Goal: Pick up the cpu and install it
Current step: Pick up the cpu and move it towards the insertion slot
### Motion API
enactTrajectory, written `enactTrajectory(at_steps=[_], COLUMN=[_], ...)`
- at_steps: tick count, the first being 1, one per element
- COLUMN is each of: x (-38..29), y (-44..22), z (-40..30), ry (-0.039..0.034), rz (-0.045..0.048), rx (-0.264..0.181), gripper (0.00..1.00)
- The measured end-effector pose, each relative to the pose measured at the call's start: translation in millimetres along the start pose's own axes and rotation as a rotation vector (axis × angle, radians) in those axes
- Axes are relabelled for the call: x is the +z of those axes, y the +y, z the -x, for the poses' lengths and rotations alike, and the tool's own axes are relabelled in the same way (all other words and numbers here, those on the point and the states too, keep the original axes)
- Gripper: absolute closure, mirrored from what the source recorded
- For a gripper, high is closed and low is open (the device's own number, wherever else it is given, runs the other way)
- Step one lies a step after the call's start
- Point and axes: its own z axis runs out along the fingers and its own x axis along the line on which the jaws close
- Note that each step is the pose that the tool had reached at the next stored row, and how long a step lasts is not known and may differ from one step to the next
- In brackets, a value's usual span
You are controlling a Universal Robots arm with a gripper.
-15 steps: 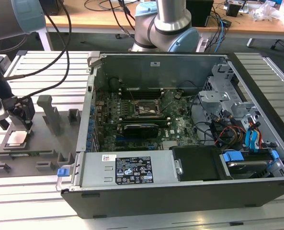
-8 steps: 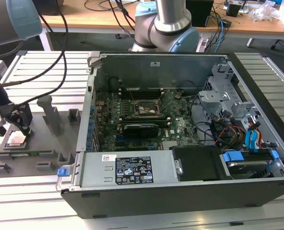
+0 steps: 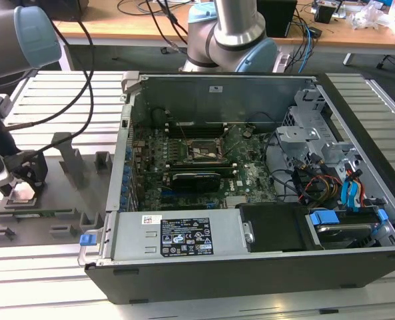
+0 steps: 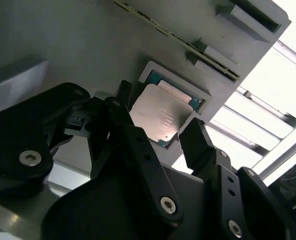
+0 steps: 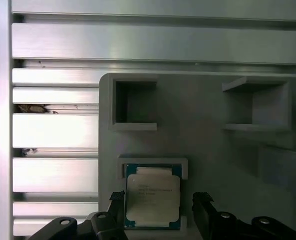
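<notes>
Over fixture pocket (image 5: 152,161), exterior view's left, gripper (image 5: 159,204) is held wide astride cpu (image 5: 152,197), not yet clamped; jaws should be centred, kept level & closed gently on opp. edges.

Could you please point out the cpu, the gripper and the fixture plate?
cpu (image 5: 152,194): first wrist view, metal top's middle.
gripper (image 4: 158,107): second wrist view, black fingers.
fixture plate (image 5: 207,145): first wrist view, bare face.
</notes>
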Motion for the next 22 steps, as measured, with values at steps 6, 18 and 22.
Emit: enactTrajectory(at_steps=[6, 18, 22], x=[6.4, 7.2, 7.2], y=[0.1, 0.2, 0.2], z=[-0.8, -0.8, -0.8], ry=[0.0, -0.0001, 0.0], rz=[0.0, 0.0006, 0.0008], rx=[-0.002, -0.006, -0.006], gripper=[0.34, 0.35, 0.45])
